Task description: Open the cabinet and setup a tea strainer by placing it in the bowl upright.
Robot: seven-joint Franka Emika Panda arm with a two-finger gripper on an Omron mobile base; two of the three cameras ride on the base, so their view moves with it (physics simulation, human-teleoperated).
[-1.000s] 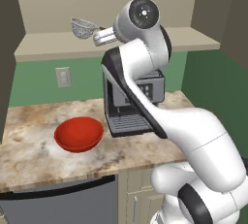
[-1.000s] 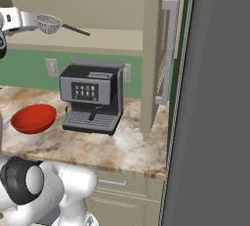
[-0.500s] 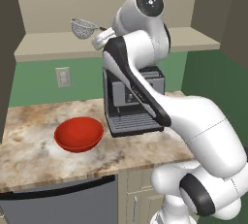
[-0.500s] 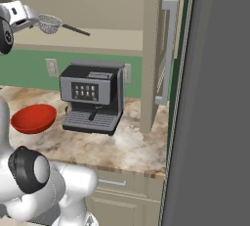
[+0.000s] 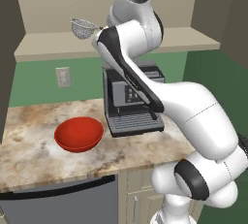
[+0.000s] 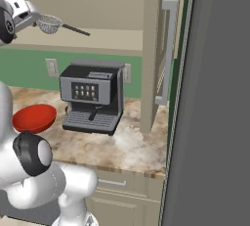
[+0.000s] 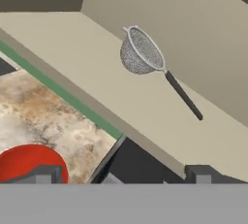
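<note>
The cabinet (image 6: 155, 34) stands open, its door with the silver bar handle (image 6: 169, 54) swung out to the right. The tea strainer (image 7: 141, 51), a small mesh basket with a thin dark handle, lies on the cabinet's shelf (image 5: 53, 46). My gripper (image 7: 122, 174) is open, fingers wide apart, and hangs short of the strainer without touching it. In the right base view the gripper (image 6: 34, 17) is just left of the strainer (image 6: 50, 23). The red bowl (image 5: 79, 133) sits empty on the counter below.
A black and silver coffee machine (image 5: 133, 103) stands on the marble counter (image 5: 29, 150) right of the bowl, directly under the shelf. A wall outlet (image 5: 62, 77) is on the green backsplash. A tall dark panel (image 6: 215, 102) borders the right side.
The arm's upper joints have swung up and to the right, and the hand has edged slightly closer to the strainer. The strainer and the bowl have not moved.
</note>
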